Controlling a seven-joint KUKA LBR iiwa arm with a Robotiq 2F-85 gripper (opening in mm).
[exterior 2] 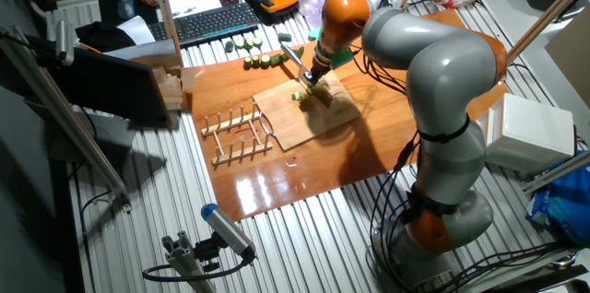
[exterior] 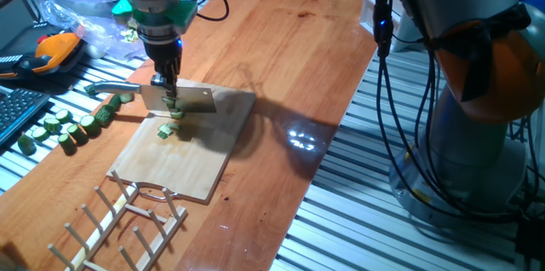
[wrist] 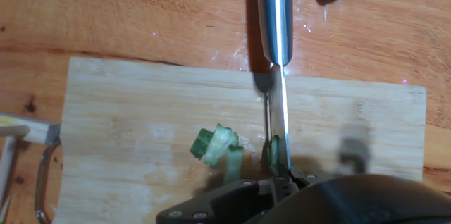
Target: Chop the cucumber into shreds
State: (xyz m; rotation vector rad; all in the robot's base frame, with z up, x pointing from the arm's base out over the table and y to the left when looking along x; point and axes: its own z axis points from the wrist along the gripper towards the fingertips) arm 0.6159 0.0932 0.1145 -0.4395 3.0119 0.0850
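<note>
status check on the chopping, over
Tool shut on knife, blade down on board. Cucumber shreds left of blade. Nothing blocking.

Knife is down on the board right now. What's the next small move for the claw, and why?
Probably lift the knife slightly and shift it toward the cut pieces for another stroke. In the hand view the blade stands edge-down on the wooden board with a thin green sliver against it, while those pieces beside it look chunky rather than fine. The claw seems clamped on the blade.
</note>
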